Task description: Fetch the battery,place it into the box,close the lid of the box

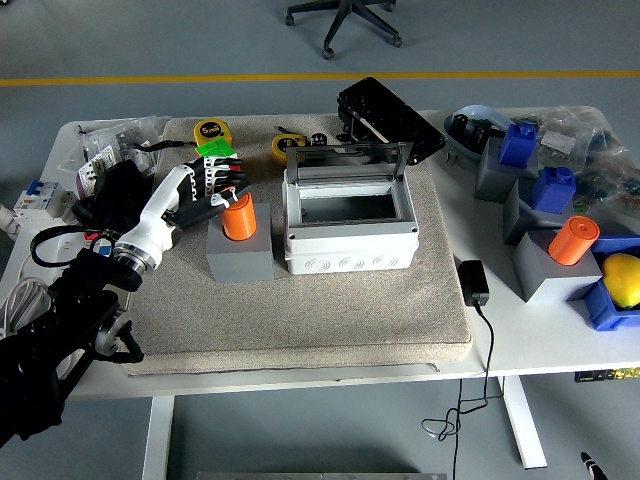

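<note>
Sat on a mat on the desk: battery atop a block, left of the lidded box, tape measure behind.

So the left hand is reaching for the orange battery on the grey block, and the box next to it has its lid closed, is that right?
Not quite. The lid is open, standing up behind the box, as the head view shows. The rest holds: the left hand is at the orange battery standing on the grey block, just left of the box.
</note>
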Available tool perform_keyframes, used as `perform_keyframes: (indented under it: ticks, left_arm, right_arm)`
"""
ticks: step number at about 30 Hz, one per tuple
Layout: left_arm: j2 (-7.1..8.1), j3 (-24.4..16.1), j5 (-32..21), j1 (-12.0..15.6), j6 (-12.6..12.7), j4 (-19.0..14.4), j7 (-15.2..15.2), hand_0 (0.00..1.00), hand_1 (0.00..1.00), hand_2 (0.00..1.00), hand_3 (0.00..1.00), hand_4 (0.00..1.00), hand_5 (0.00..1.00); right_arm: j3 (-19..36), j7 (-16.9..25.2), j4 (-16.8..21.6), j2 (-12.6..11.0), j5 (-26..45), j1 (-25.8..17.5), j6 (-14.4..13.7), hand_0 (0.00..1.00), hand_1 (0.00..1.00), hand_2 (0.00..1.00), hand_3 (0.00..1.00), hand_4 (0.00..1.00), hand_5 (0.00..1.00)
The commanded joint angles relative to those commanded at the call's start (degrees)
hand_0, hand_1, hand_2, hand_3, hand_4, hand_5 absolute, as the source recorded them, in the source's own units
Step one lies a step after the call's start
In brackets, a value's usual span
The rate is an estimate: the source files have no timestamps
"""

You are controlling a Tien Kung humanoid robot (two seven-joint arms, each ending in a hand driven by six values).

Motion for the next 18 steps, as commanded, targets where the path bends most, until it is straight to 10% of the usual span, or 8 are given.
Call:
perform_keyframes:
  ticks: [18]
  left_arm:
    - [-1.7, 5.0, -4.6, -1.4, 2.1, 1.8, -1.2, 0.657, 0.637, 0.602, 0.622, 0.998, 0.103]
  right_arm:
    - [-0.1, -0.1, 0.0, 0.1, 0.1, 0.1, -0.1, 0.728, 0.666, 0.653, 0.6, 0.998, 0.62]
